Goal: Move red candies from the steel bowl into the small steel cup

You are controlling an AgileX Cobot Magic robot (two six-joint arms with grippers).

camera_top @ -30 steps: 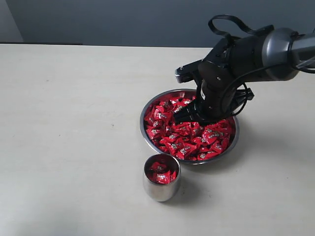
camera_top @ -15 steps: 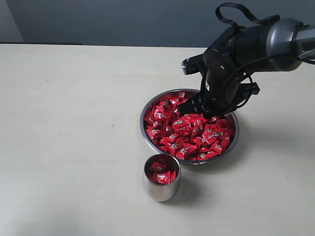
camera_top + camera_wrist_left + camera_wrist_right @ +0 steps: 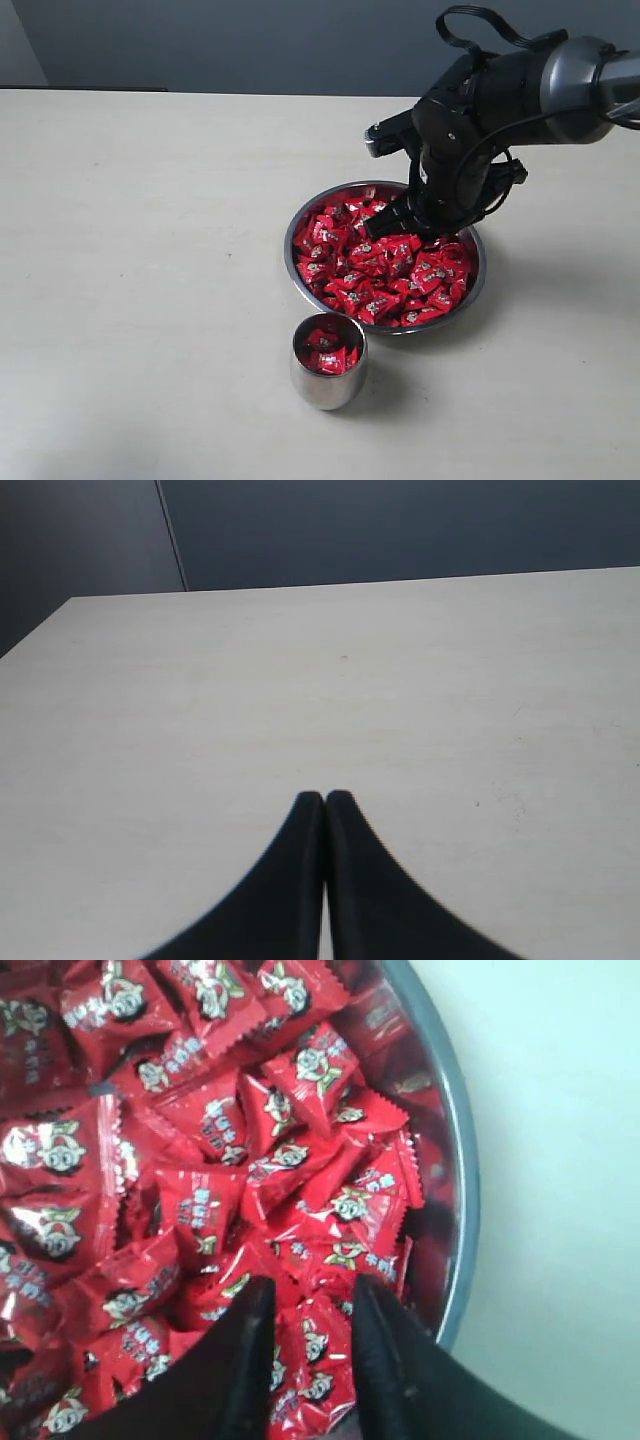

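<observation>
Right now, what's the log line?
right claw: part open over steel bowl | left claw: shut | small steel cup: partly filled

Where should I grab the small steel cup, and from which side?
Grip the small steel cup across its side walls near the middle, jaws coming down from above. It stands upright, narrow and rounded, with red candies inside, and the steel bowl sits close beside it, so a top-down approach likely keeps it level and clear of the bowl.
</observation>
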